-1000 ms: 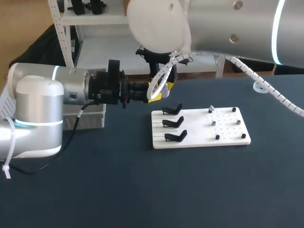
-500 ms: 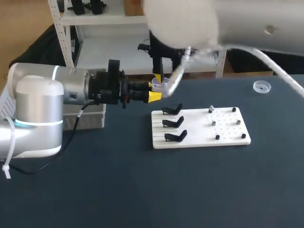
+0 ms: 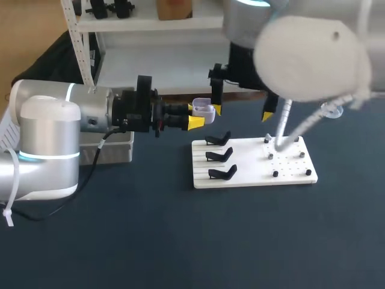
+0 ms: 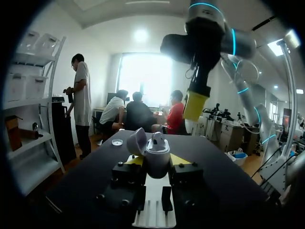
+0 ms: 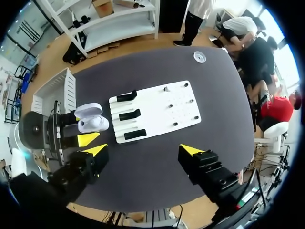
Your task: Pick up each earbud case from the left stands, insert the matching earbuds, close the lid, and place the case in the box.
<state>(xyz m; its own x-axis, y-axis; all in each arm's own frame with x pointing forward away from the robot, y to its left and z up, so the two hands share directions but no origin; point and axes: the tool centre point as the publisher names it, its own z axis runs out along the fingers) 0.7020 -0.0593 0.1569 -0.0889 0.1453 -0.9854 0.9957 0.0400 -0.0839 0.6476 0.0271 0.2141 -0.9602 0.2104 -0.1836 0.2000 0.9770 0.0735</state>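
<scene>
An open white earbud case (image 3: 203, 111) hangs in the air behind the white board's left end, with my left gripper (image 3: 195, 115) shut on it from the side. In the left wrist view the case (image 4: 157, 157) sits between the yellow tips, lid (image 4: 136, 141) tipped back, and a white earbud (image 4: 158, 139) stands in it. My right gripper (image 3: 242, 113) hovers just right of the case, above the board's far edge, open wide and holding nothing. From the right wrist view, the right gripper (image 5: 141, 150) looks down on the case (image 5: 93, 124) and the board (image 5: 155, 112).
Three bare black stands (image 3: 219, 155) line the board's left side; small pegs with dark pieces (image 3: 275, 173) dot its right. A grey box (image 3: 115, 149) sits behind my left arm. A small clear round dish (image 3: 329, 109) lies at the far right.
My right gripper has drawn back from the case toward the right and opened wide. The left gripper has kept still with the case.
</scene>
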